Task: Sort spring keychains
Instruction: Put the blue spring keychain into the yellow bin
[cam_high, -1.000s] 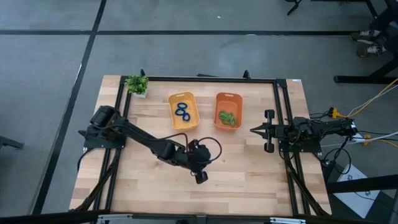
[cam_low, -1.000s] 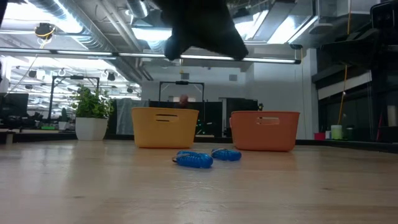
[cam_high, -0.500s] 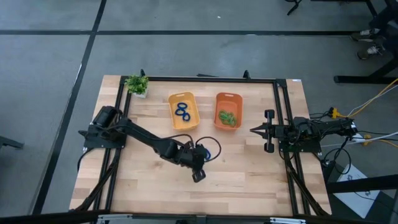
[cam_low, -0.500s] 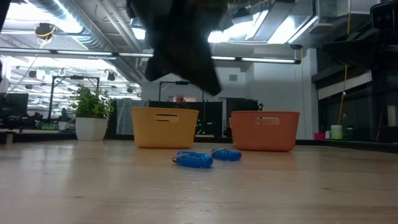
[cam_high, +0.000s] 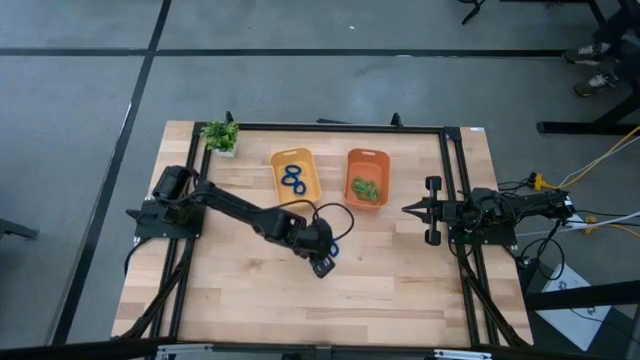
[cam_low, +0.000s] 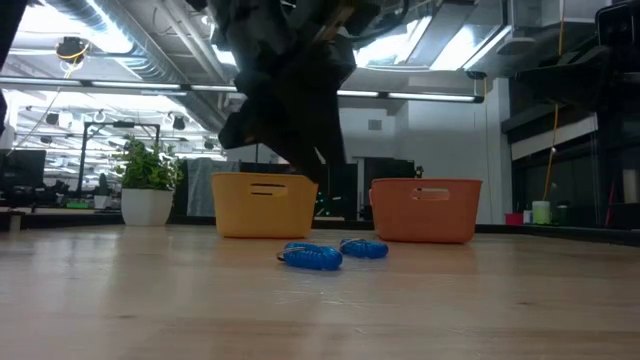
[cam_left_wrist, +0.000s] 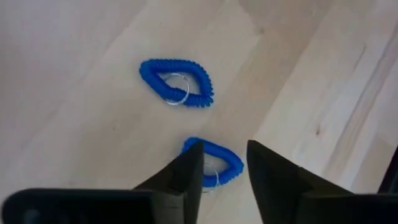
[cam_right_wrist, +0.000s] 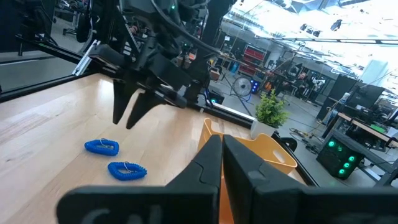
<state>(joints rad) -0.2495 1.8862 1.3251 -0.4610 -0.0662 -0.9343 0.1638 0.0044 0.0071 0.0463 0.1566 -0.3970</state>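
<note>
Two bright blue coiled spring keychains lie loose on the light wooden bench: nearer blue coil and farther blue coil, close together but apart, near bench centre. Nothing sits between them and the bins.

Left claw hangs above them, fingers spread, holding nothing; in its wrist view one blue coil shows partly behind the finger, the other lies clear beyond it. From above, the left arm stretches diagonally from the left-side mount to mid-bench, its wrist covering most of the loose coils. In the low view its dark bulk hangs above the yellow bin.

Behind: yellow-orange plastic bin with three more blue coils inside; just beside it the orange plastic bin holding green coils.

Small leafy potted plant stands at the far left corner, well apart from the bins.

Right claw waits at the right side, level, pointing toward centre, fingers pressed together, empty.
</note>
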